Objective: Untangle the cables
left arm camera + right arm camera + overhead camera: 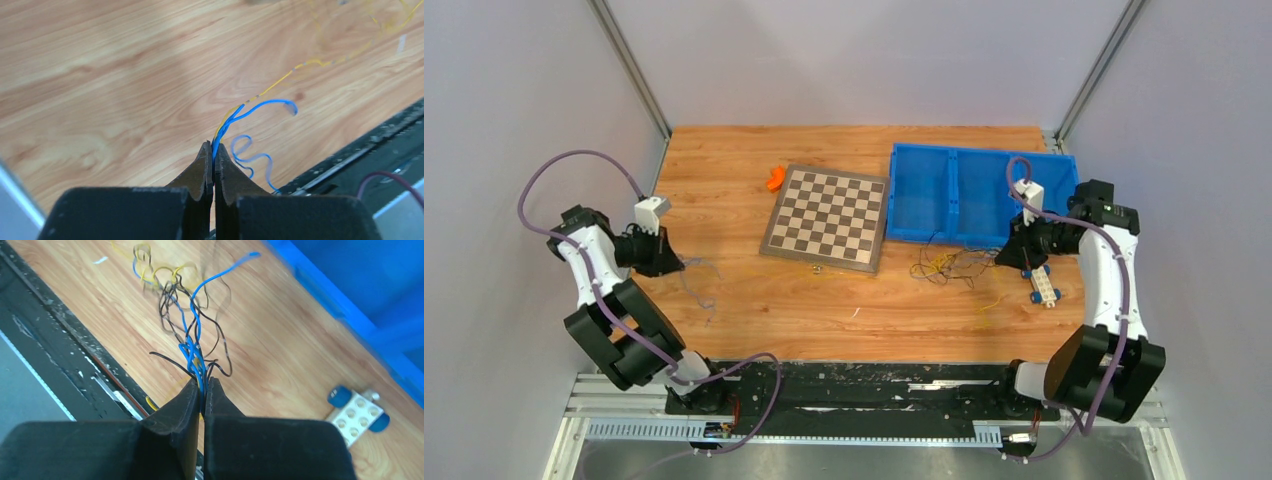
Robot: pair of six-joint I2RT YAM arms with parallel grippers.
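The cables lie as a loose tangle point(946, 266) of thin black, yellow and blue wires on the wooden table, in front of the blue bin. My right gripper point(1006, 258) is at the tangle's right side. In the right wrist view it point(202, 386) is shut on a bundle of blue and black wires point(192, 335) that runs out to the tangle. My left gripper point(674, 263) is far to the left, well above the table. In the left wrist view it point(213, 151) is shut on a blue wire point(260, 104) and a yellow wire point(280, 80); the yellow one stretches away to the right.
A chessboard point(829, 218) lies mid-table with a small orange object point(774, 178) at its far left corner. A blue two-part bin point(924, 195) stands at the back right. A white toy brick with blue wheels point(1043, 285) lies by the right gripper. The black rail point(854, 385) edges the near side.
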